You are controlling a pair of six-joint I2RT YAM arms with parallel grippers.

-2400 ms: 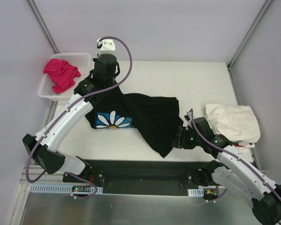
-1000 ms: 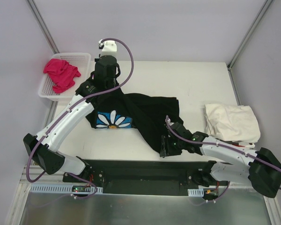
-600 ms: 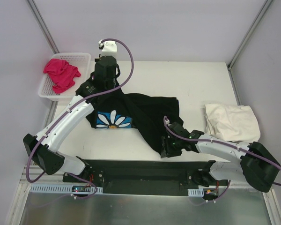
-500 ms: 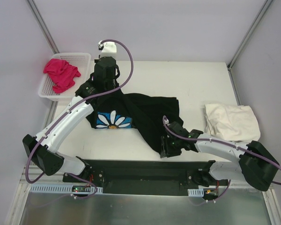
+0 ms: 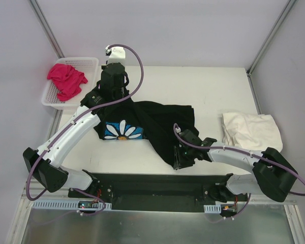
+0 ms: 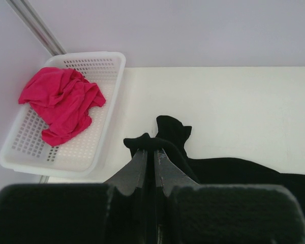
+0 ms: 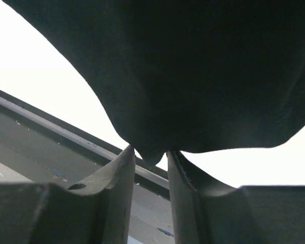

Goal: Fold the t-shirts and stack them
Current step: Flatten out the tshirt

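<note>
The black t-shirt [image 5: 165, 124] with a white daisy on a blue patch [image 5: 123, 130] lies spread mid-table. My left gripper [image 5: 110, 97] is shut on its far left edge [image 6: 165, 133], the cloth pinched between the fingertips [image 6: 153, 150]. My right gripper [image 5: 177, 161] is at the shirt's near pointed corner [image 7: 151, 152]; its jaws stand a little apart with the corner's tip hanging between them. A cream-white t-shirt [image 5: 251, 132] lies folded at the right. A bright pink t-shirt [image 5: 66, 79] lies crumpled in the basket and also shows in the left wrist view [image 6: 61, 104].
The white mesh basket [image 5: 94, 63] stands at the table's far left corner, beside my left gripper [image 6: 114, 61]. The black base rail [image 5: 152, 190] runs along the near edge, just below my right gripper [image 7: 51, 132].
My right arm has swung left from beside the cream-white t-shirt to the black t-shirt's near corner. My left gripper has kept its hold and barely moved.
</note>
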